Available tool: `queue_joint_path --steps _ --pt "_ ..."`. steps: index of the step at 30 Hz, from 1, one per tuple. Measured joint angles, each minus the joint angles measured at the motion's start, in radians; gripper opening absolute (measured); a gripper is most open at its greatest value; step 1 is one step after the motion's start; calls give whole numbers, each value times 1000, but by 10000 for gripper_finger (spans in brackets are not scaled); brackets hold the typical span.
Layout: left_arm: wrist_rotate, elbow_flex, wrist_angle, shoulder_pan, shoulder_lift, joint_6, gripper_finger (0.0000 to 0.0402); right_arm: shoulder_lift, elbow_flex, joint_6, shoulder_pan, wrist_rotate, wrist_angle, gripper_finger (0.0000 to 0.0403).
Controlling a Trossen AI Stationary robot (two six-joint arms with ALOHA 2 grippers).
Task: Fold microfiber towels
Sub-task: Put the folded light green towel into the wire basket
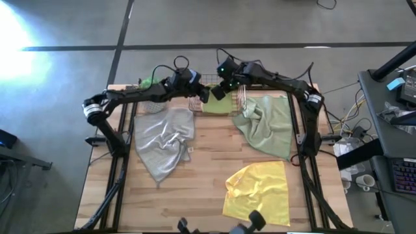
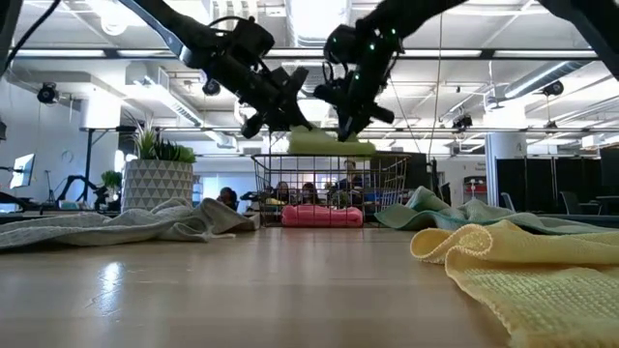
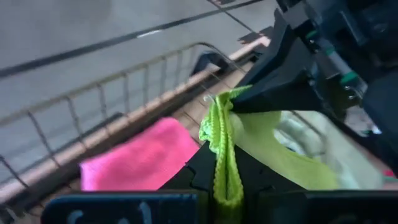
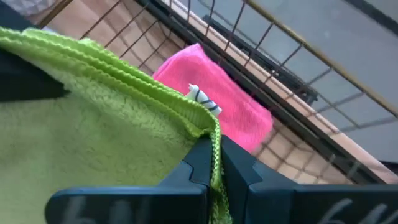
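Low view: left hand (image 2: 290, 108) and right hand (image 2: 340, 114) both clamp the lime towel (image 2: 331, 143) above the basket (image 2: 329, 184).

A copper wire basket (image 2: 334, 188) stands at the wooden table's (image 1: 208, 175) far edge.

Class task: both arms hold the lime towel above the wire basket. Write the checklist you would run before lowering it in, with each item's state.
1. Left gripper shut on lime green towel: ok.
2. Right gripper shut on it: ok.
3. Towel above copper wire basket: ok.
4. Hot pink towel lies flat inside the basket: ok.
5. Lime towel neatly folded: cannot tell.
6. Grey towel, pale sage green towel, yellow towel outside basket: ok.
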Motion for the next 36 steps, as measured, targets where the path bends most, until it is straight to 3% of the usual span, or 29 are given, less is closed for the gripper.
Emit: queue_joint_path --steps 15,36 --pt "-23 60 -5 49 195 24 11 164 -19 -109 -109 -141 59 9" --pt "-27 100 -13 59 234 112 11 193 2 -174 -129 -125 84 26"
